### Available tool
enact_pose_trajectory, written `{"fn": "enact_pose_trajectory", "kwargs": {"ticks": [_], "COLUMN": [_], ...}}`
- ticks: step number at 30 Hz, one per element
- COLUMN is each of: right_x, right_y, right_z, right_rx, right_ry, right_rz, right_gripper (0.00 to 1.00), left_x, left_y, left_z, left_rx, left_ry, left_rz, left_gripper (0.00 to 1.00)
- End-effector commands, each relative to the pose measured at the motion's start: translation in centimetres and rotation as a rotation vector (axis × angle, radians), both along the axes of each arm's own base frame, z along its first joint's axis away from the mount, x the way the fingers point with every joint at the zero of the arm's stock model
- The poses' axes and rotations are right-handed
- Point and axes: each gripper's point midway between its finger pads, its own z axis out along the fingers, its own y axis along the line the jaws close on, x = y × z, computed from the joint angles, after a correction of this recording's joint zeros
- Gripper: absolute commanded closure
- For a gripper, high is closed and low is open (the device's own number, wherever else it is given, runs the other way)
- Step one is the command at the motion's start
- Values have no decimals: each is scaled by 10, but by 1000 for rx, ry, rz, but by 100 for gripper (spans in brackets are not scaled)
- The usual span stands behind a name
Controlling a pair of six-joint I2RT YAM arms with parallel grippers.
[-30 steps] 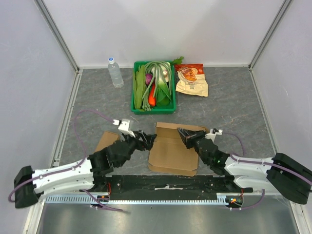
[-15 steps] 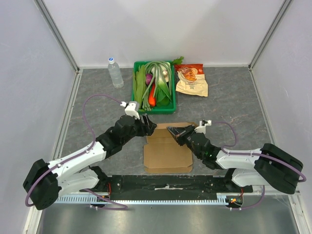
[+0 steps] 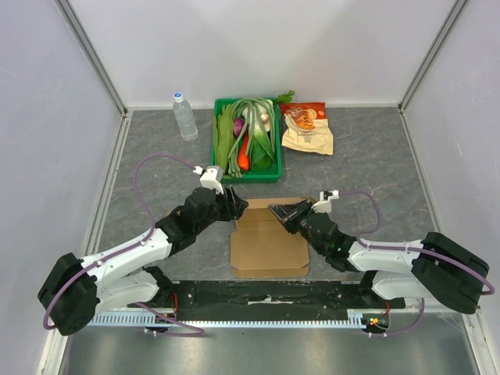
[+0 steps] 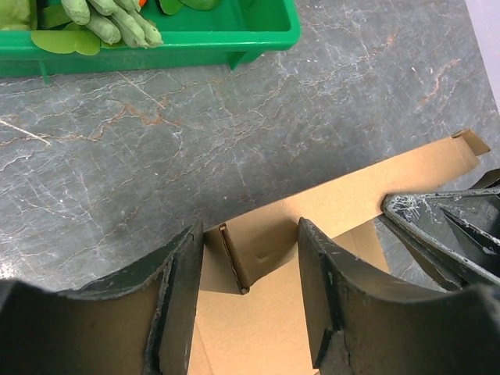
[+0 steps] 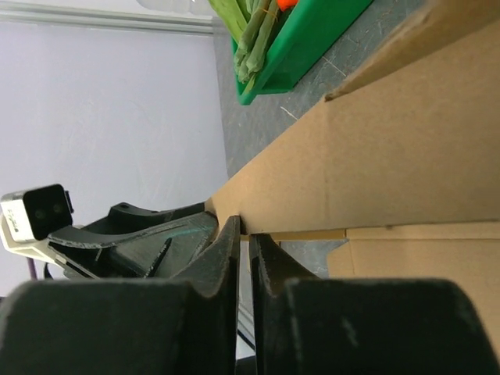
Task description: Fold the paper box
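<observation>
The brown paper box (image 3: 269, 246) lies unfolded on the grey table in front of both arms, with its far flap raised. My left gripper (image 3: 237, 206) is open at the box's far left corner. In the left wrist view its jaws straddle a small upright corner tab (image 4: 234, 262) of the box (image 4: 351, 195) without touching it. My right gripper (image 3: 275, 209) is shut and pressed against the near face of the raised far flap (image 5: 391, 141), just right of the left gripper. Its dark fingers (image 4: 445, 226) also show in the left wrist view.
A green tray (image 3: 213, 152) of vegetables stands beyond the box; it also shows in the left wrist view (image 4: 234, 35). A water bottle (image 3: 185, 117) stands at the far left. A snack bag (image 3: 307, 129) lies to the tray's right. Walls enclose the table.
Over the last second both arms reached forward to the box's far edge, and the box slid slightly left with its far flap lifted. Almost nothing moved in the last half second.
</observation>
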Motion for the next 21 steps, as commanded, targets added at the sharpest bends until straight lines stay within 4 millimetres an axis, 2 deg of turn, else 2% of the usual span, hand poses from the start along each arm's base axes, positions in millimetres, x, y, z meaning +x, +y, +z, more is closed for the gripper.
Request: {"fn": "enact_pose_trajectory", "kwargs": {"ticks": [1,2,4,5,6,7,8,10,11,12,13,15,16,19,21], "right_x": [-7,-6,-11,-14,-23,-23,-31,-41,-49,-51,-50,-46,-41,-28,-25], "right_y": [-6,-6,-7,-9,-7,-17,-28,-49,-73,-83,-94,-107,-112,-124,-125], "right_z": [-6,-1,2,-6,-9,-7,-12,-7,-14,-13,-3,11,26,43,36], "right_rx": [-114,-132,-246,-355,-422,-556,-673,-816,-951,-993,-1009,-1065,-1064,-1083,-1109], "right_ry": [-55,-81,-149,-122,-118,-175,-133,-159,-129,-134,-165,-208,-232,-239,-194], "right_rz": [53,68,153,201,288,340,402,464,500,493,468,452,401,324,357], "right_gripper": [80,64,46,26,20,17,12,11,11,10,9,9,9,6,6], "left_x": [-5,-5,-5,-5,-5,-5,-5,-4,-5,-5,-6,-6,-6,-6,-9], "left_y": [-1,-1,-2,-3,-3,-2,0,1,1,1,1,2,3,7,11], "left_z": [-12,-13,-14,-15,-15,-16,-16,-15,-15,-13,-13,-10,-8,2,6], "left_rx": [1,6,9,14,17,24,30,39,42,37,39,43,43,41,52], "left_ry": [32,32,36,39,41,41,36,34,34,28,27,11,1,-36,-58], "left_rz": [-8,-9,-13,-22,-22,-20,-17,-18,-19,-19,-24,-32,-30,-31,-39], "left_gripper": [49,49,50,51,51,52,52,52,52,52,52,47,44,31,26]}}
